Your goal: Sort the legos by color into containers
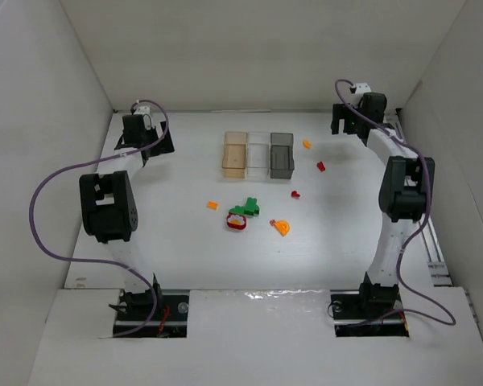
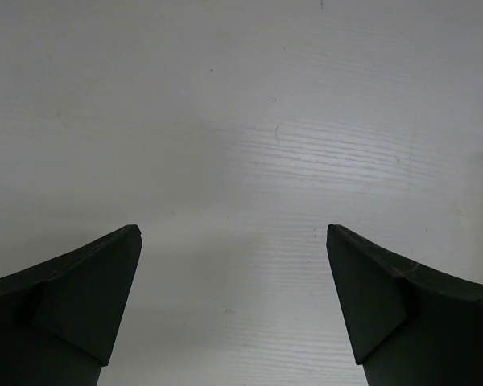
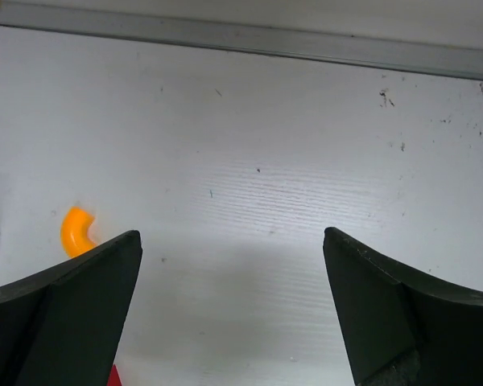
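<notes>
risk, left to right: the left fingers [image 2: 80, 297], spread wide and holding nothing, hang over bare worktop [image 2: 241, 121] at the far left, well apart from every lego. a long reach inward could sweep the amber box [image 1: 235, 154]. it stands in one tight row with the clear box [image 1: 258, 153] and grey box [image 1: 281, 154], so a piece let go off-centre may drop into the wrong colour's box. the green bricks [image 1: 248, 207] appear to touch the red ring [image 1: 237, 222]; a grasp there may take both or knock one away. the orange wedge [image 1: 281, 227] lies near them, low and likely hard to pinch. the right fingers [image 3: 402, 314], likewise spread and empty, have an orange curved piece [image 3: 76, 231] just to their left; closing off-line could flick it.

pose: both arms stand folded, elbows raised, wrists out at the far corners, fingers slanted well forward over the worktop.
</notes>
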You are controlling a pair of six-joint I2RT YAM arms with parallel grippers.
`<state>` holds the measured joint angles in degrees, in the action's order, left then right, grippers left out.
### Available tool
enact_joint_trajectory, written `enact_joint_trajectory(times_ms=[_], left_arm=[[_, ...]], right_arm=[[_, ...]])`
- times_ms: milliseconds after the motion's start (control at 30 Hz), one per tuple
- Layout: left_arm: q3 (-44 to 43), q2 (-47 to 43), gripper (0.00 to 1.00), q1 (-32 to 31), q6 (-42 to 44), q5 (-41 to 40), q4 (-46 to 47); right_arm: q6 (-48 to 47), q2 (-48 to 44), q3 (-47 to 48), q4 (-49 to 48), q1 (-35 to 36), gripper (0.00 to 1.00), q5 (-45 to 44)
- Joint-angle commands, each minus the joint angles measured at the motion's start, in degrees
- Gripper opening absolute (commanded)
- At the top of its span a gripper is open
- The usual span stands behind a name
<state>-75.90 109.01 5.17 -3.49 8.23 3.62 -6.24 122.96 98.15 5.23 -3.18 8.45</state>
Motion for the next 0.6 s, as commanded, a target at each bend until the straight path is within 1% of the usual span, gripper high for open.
enact_joint_trajectory(times_ms=[0,67,100,167,200,267,300,367,400,500,533,567], left_arm=[[-1.44,-2.14,1.0,0.28,-1.08,-2.16,0.52],[-0.75,-3.54,1.0,0.28,0.58,-0.76,1.04],[0.13,-5.37,1.0,0.28,1.98,0.72,3.22],[1.27,-6.88,1.0,0.28,3.65,1.53,4.46],[1.89,-7.58,1.0,0.28,3.66,2.4,5.08],[1.89,-8.98,1.0,0.28,5.24,3.98,5.08],[2.42,-8.99,1.0,0.28,5.77,3.99,5.08],[2.95,-10.57,1.0,0.28,6.99,6.7,5.61],[3.56,-10.57,1.0,0.28,8.39,7.41,5.61],[2.08,-11.28,1.0,0.28,9.81,11.45,3.16],[1.29,-11.28,1.0,0.28,11.12,12.15,1.93],[-0.03,-10.76,1.0,0.28,11.65,13.55,-0.26]], right_arm=[[-1.31,-5.53,-0.33,-5.23,0.28,0.99,0.96],[-3.06,-6.75,-0.33,-5.23,0.28,0.99,0.43],[-3.69,-6.76,-0.33,-5.76,0.28,0.99,0.43],[-5.61,-8.17,-0.85,-5.76,0.28,0.99,-0.1],[-7.71,-9.39,-0.85,-5.76,0.28,0.99,-0.97],[-8.96,-10.89,-3.04,-7.78,0.89,0.99,-1.5],[-8.96,-12.2,-3.05,-7.78,0.9,0.99,-1.5],[-9.92,-12.74,-3.58,-7.78,1.42,0.99,-1.5],[-12.63,-14.13,-4.8,-7.78,1.42,0.99,-0.2],[-18.44,-14.85,-6.13,-7.0,0.54,0.99,11.64],[-22.81,-13.63,-5.17,-5.25,1.15,0.99,13.07],[-25.11,-12.49,-3.59,0.33,1.68,0.98,14.65]])
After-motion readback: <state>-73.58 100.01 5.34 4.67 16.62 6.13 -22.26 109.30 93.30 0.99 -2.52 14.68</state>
